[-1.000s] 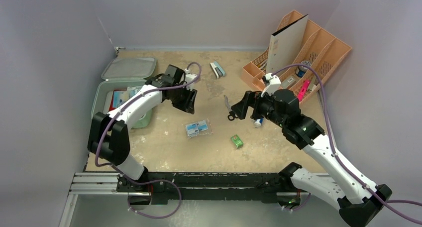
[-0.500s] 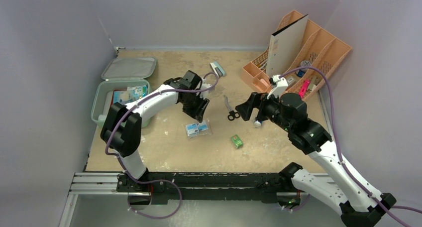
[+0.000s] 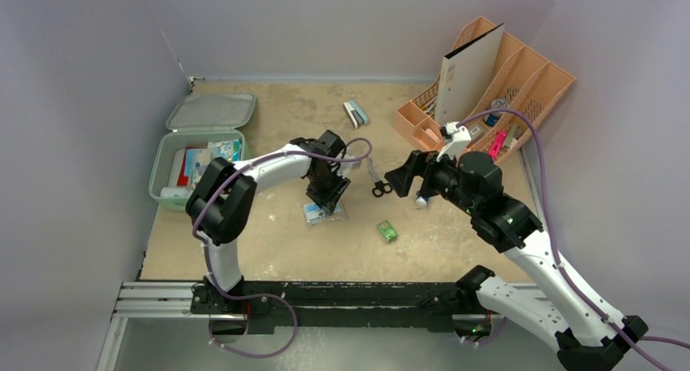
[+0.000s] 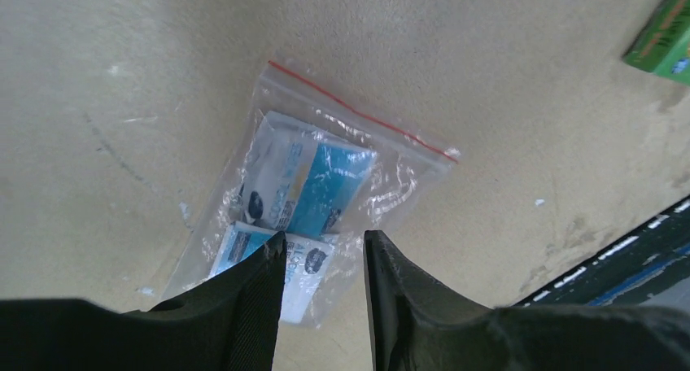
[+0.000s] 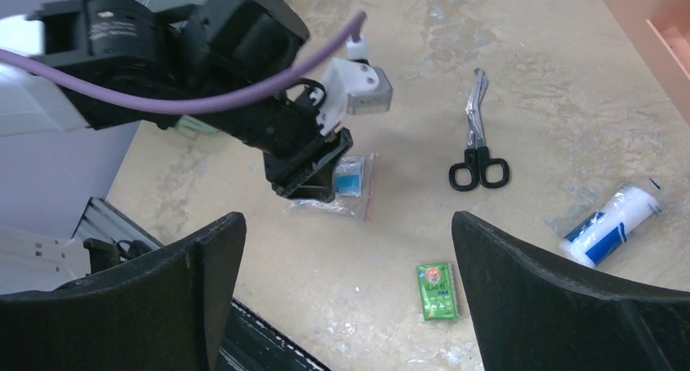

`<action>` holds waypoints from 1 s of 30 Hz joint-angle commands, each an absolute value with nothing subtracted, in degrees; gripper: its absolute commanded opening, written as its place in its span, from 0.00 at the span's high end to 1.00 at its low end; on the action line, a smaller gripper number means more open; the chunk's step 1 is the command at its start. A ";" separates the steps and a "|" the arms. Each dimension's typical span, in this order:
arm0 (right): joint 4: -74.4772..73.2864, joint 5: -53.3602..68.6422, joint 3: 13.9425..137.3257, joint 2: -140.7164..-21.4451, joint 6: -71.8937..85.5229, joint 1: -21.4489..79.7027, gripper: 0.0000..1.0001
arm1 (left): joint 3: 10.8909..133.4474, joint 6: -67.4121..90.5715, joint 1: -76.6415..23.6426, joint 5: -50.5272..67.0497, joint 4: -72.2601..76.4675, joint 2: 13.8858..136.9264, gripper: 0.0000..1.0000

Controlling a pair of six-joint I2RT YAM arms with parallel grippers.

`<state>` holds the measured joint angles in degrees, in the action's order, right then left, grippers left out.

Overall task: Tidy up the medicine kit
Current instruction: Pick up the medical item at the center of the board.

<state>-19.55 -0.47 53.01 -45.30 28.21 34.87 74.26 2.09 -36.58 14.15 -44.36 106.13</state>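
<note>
The medicine kit [image 3: 163, 174], a mint-green case, lies open at the left with its lid [image 3: 211, 111] folded back and packets inside. A clear zip bag of blue-and-white packets [image 3: 324, 211] [image 4: 317, 184] [image 5: 351, 180] lies mid-table. My left gripper [image 3: 328, 194] [image 4: 323, 245] hangs just over the bag's near end, open, its jaws partly apart with nothing between them. My right gripper [image 3: 399, 178] [image 5: 348, 224] hovers wide open above the table, to the right of the bag, and holds nothing.
Black-handled scissors [image 3: 374, 178] [image 5: 476, 147] lie between the arms. A small green box [image 3: 386, 230] [image 5: 437, 290] [image 4: 663, 45] sits nearer the front. A white-and-blue roll [image 5: 610, 223] lies under the right arm. A peach organizer [image 3: 541, 82] stands back right, and a small stapler-like item [image 3: 355, 113] lies at the back.
My left arm swung right from beside the kit and came down over the zip bag. My right gripper drew back slightly, then held still.
</note>
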 commanded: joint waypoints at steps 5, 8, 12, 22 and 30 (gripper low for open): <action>-17.86 -0.17 51.40 -42.88 27.34 34.98 0.01 | 75.11 1.78 -38.93 8.79 -43.80 109.53 0.62; -17.91 -0.09 51.36 -43.04 27.05 34.98 0.01 | 74.10 2.35 -38.94 6.84 -42.93 109.51 0.62; -17.40 -0.09 50.98 -43.32 26.89 34.99 0.01 | 72.39 2.80 -39.10 5.03 -41.09 108.92 0.62; -17.02 -0.50 50.01 -42.96 26.26 34.98 0.01 | 72.68 4.32 -39.53 2.27 -41.04 106.90 0.81; -15.91 -0.26 48.43 -43.76 26.84 34.98 0.01 | 75.98 7.00 -39.47 2.90 -42.63 103.96 0.88</action>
